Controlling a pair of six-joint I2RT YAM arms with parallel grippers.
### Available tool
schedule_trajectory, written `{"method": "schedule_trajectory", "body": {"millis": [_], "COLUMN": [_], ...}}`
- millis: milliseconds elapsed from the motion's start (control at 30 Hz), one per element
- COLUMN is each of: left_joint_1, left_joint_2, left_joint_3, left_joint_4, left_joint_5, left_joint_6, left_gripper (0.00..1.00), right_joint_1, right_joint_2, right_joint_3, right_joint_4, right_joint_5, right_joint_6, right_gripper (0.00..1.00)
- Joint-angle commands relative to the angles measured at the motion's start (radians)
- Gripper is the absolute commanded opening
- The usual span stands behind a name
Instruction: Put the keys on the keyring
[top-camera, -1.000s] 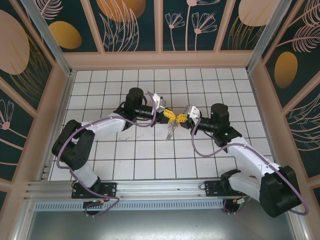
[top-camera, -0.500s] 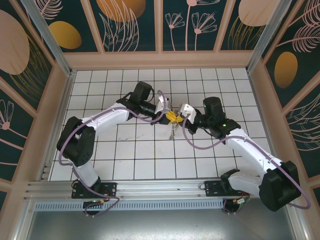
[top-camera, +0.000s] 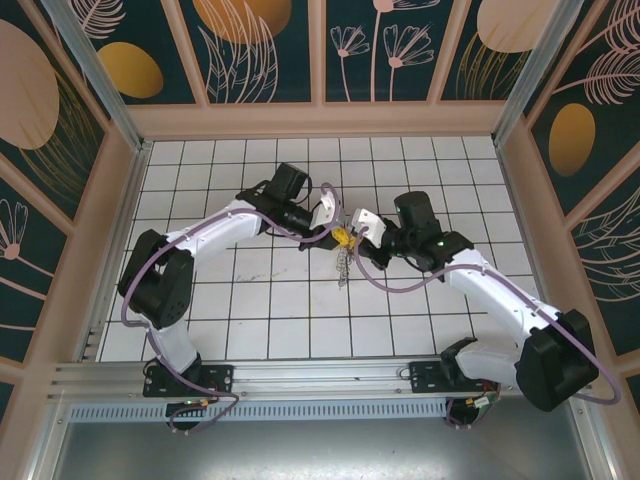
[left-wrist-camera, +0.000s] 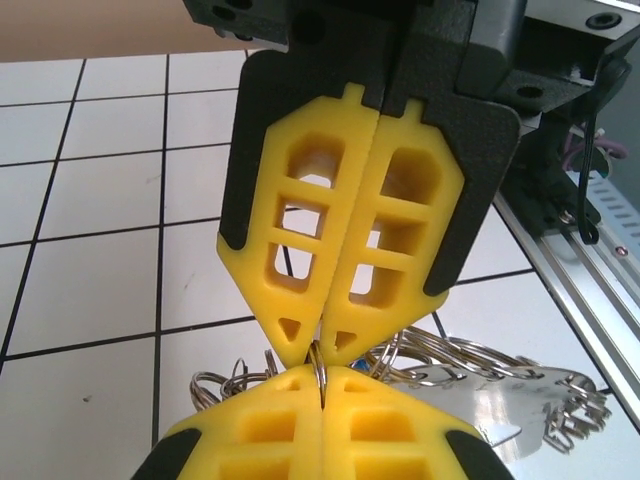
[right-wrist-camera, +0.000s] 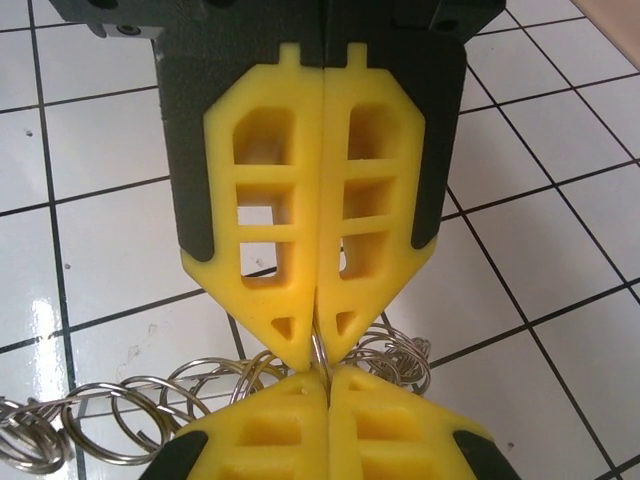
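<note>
My left gripper (top-camera: 337, 235) and right gripper (top-camera: 350, 240) meet tip to tip above the middle of the tiled floor. Both are shut on the same thin silver ring of the keyring (left-wrist-camera: 320, 366), which stands on edge between the two pairs of yellow fingers. In the left wrist view my left gripper (left-wrist-camera: 322, 380) is at the bottom and the right gripper (left-wrist-camera: 320, 352) faces it from above. The right wrist view mirrors this, with the right gripper (right-wrist-camera: 328, 380) low and the left gripper (right-wrist-camera: 318, 352) above, the keyring (right-wrist-camera: 322, 358) pinched between. The keys (top-camera: 343, 264) hang below as a small grey bundle.
Several looped silver rings (right-wrist-camera: 120, 410) spread out under the grippers over the white tiles. A shiny flat metal piece (left-wrist-camera: 520, 400) lies to the right of them. An aluminium rail (left-wrist-camera: 590, 270) runs along the near edge. Patterned walls (top-camera: 320, 60) enclose the floor.
Both arms have swung in, bringing the wrists closer together. The meeting point has dropped slightly, and the yellow fingers now sit tighter against each other with the bundle still hanging.
</note>
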Motion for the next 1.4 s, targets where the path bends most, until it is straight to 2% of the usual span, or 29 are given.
{"method": "schedule_trajectory", "body": {"millis": [0, 33, 167, 300, 633, 733, 800, 1000, 1167, 1367], "left_joint_1": [-0.016, -0.015, -0.015, -0.015, -0.015, -0.015, -0.015, -0.015, -0.015, -0.015], "left_joint_2": [-0.041, -0.057, -0.115, -0.127, -0.131, -0.128, -0.126, -0.117, -0.084, -0.020], "left_joint_3": [-0.076, -0.100, -0.178, -0.201, -0.200, -0.201, -0.203, -0.174, -0.109, -0.044], "left_joint_4": [0.195, 0.258, 0.504, 0.637, 0.694, 0.710, 0.691, 0.462, 0.226, 0.057], "left_joint_5": [0.124, 0.141, 0.209, 0.262, 0.319, 0.304, 0.287, 0.200, 0.099, 0.031], "left_joint_6": [-0.131, -0.169, -0.330, -0.423, -0.459, -0.468, -0.452, -0.276, -0.121, -0.023], "left_gripper": [0.00, 0.00, 0.00, 0.00, 0.00, 0.00, 0.00, 0.00, 0.09, 0.15], "right_joint_1": [-0.014, -0.031, -0.084, -0.103, -0.118, -0.118, -0.118, -0.118, -0.108, -0.045], "right_joint_2": [-0.029, -0.042, -0.097, -0.120, -0.122, -0.099, -0.093, -0.107, -0.070, -0.016], "right_joint_3": [-0.005, -0.031, -0.151, -0.235, -0.336, -0.356, -0.341, -0.255, -0.110, 0.023], "right_joint_4": [0.144, 0.172, 0.317, 0.466, 0.792, 0.856, 0.831, 0.612, 0.299, 0.073], "right_joint_5": [-0.055, -0.085, -0.210, -0.249, -0.310, -0.304, -0.301, -0.262, -0.195, -0.055], "right_joint_6": [-0.001, 0.013, 0.061, 0.120, 0.276, 0.308, 0.302, 0.196, 0.066, -0.017], "right_gripper": [0.04, 0.08, 0.12, 0.16, 0.14, 0.07, 0.00, 0.00, 0.00, 0.00]}}
